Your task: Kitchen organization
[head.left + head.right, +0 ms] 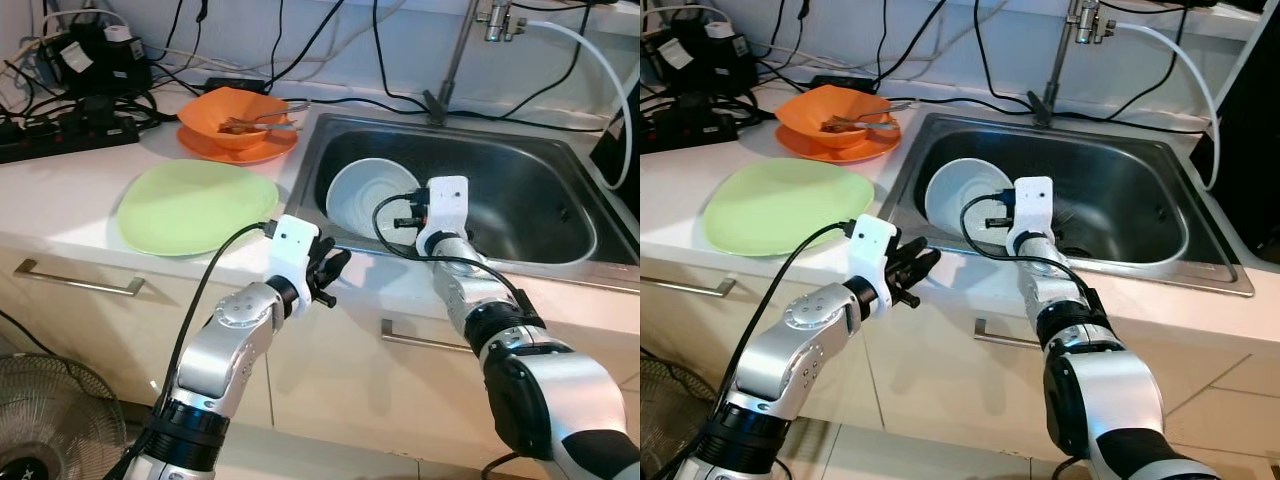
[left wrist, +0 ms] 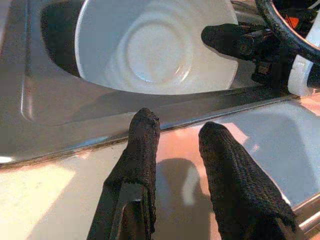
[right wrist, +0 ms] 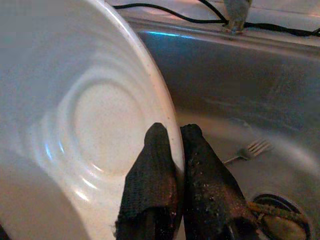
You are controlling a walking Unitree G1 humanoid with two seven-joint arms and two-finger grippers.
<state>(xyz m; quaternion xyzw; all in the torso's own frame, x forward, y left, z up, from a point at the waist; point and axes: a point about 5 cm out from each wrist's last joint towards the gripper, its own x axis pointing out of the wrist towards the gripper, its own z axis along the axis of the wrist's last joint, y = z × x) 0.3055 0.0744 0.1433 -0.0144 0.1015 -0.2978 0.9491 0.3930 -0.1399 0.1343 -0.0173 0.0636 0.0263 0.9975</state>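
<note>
Upper left: orange bowl (image 1: 235, 118) holding cutlery, stacked on an orange plate (image 1: 238, 150); below it a green plate (image 1: 195, 205), both on the counter (image 1: 60, 195). Centre: left gripper (image 1: 330, 270), fingers apart, empty, over the counter edge. Right of centre: right gripper (image 3: 172, 160) clamped on the rim of the white bowl (image 1: 365, 200), tilted in the sink (image 1: 520, 190); a fork (image 3: 247, 150) lies nearby. Judged early: bowl gripped, not lifted out; dishes remain unsorted

1. A pale countertop (image 1: 60, 200) runs along a light wall, sunlit at its front edge.
2. Cream cabinet fronts below carry metal bar handles (image 1: 78, 284).
3. Black cables and a power strip (image 1: 65, 138) crowd the back left corner.
4. A fan (image 1: 55, 420) stands on the floor.
</note>
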